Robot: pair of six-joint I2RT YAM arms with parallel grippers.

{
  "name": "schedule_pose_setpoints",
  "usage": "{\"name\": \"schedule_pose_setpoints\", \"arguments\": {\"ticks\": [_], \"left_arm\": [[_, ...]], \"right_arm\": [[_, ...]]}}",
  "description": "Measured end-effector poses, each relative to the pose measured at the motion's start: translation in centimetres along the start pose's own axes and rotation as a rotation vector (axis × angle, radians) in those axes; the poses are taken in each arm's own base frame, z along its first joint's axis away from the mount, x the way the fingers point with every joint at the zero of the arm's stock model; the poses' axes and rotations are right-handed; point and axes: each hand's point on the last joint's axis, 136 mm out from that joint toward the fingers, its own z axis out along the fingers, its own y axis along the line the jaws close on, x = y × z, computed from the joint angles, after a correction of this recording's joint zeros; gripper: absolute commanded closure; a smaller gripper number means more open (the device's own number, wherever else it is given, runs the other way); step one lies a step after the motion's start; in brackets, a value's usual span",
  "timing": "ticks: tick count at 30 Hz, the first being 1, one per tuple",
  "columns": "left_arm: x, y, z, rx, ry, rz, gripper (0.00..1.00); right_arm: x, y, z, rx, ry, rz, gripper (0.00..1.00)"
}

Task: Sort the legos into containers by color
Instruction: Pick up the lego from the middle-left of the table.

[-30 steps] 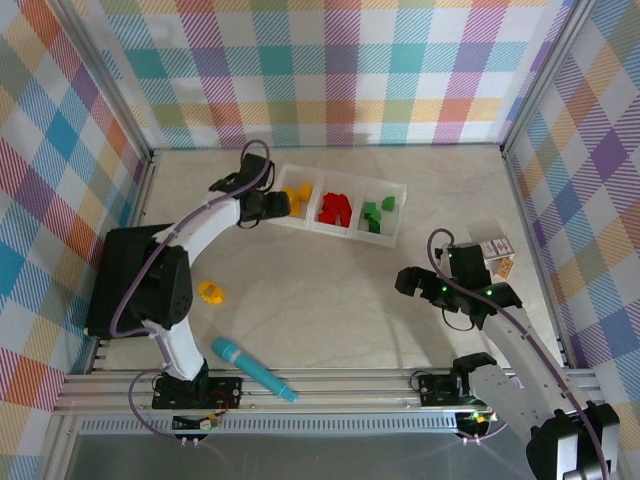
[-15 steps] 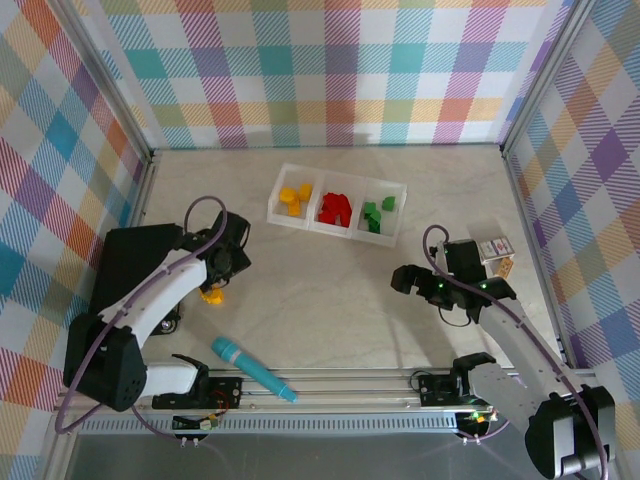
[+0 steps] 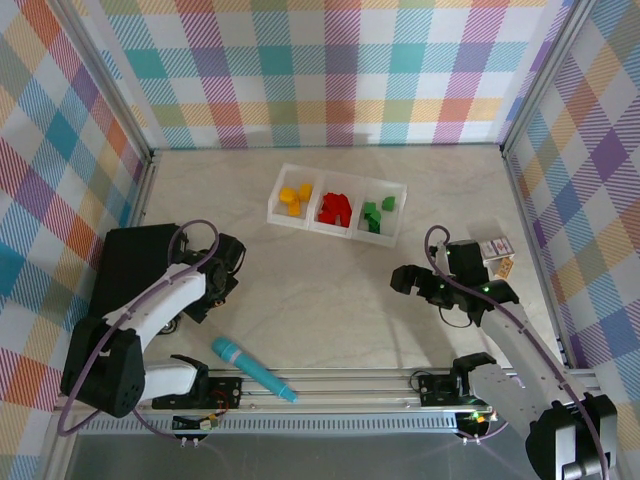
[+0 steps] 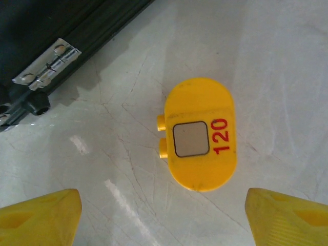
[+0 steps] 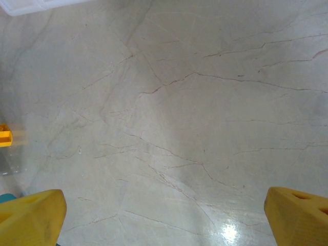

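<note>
while the left gripper [image 3: 218, 272] hangs low over the left part of the table [image 3: 320, 300] in the top view, right by the edge of the black box [image 3: 135, 265], the right gripper [image 3: 405, 280] sits over bare tabletop at the right of the frame. can't really judge either one's jaws from up here. the white tray [image 3: 337, 186] is upper centre: yellow bricks [image 3: 293, 197] in its left compartment, red bricks [image 3: 334, 207] in the middle, green bricks [image 3: 376, 213] in the right one. a teal marker [image 3: 253, 368] lies at an angle near the bottom edge, and a small carton [image 3: 495, 249] stands far right.

left wrist view: the left gripper [image 4: 164, 218] is spread wide, one yellow fingertip in each bottom corner, gripping nothing. a yellow lego piece [image 4: 201, 154], rounded, with a red "120" and a grey square on it, lies flat on the table a bit right of centre, ahead of the fingertips and touching neither. the black box [image 4: 51, 25] fills the upper left, its metal hinge [image 4: 47, 64] showing.

right wrist view: the right gripper [image 5: 164, 218] is also released, tips far apart in the bottom corners, with bare marbled table [image 5: 179, 102] between them. a corner of the white tray [image 5: 31, 5] peeks in at top left.
</note>
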Motion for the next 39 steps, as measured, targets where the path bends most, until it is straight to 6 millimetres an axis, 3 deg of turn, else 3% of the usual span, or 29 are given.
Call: {"name": "schedule_pose_setpoints", "arguments": {"ticks": [7, 13, 19, 28, 30, 34, 39], "left_arm": [[0.0, -1.3, 2.2, -0.001, 0.04, 0.007, 0.22], [-0.3, -2.1, 4.0, 0.003, 0.069, 0.003, 0.32], [-0.4, -3.2, 5.0, 0.017, 0.089, 0.025, 0.6], [-0.6, -3.7, 5.0, -0.017, 0.106, 0.1, 0.86], [-0.7, -4.0, 4.9, -0.002, 0.104, 0.12, 0.88], [-2.0, -8.4, 2.7, 0.133, 0.083, 0.186, 0.89], [-5.5, -18.3, -3.9, 0.376, -0.02, 0.302, 0.89]], "right_arm": [[0.2, 0.0, 0.0, -0.001, 0.007, -0.014, 0.01], [0.2, 0.0, -0.1, -0.001, 0.006, -0.019, 0.01], [0.4, -0.1, -0.1, 0.003, 0.013, -0.015, 0.01], [0.7, -0.3, -0.1, 0.014, 0.024, -0.009, 0.01], [0.7, -0.4, -0.1, 0.017, 0.023, -0.009, 0.01], [0.6, -0.5, -0.1, 0.024, 0.019, -0.009, 0.01], [0.6, -0.6, 0.0, 0.029, 0.023, 0.001, 0.01]]}}
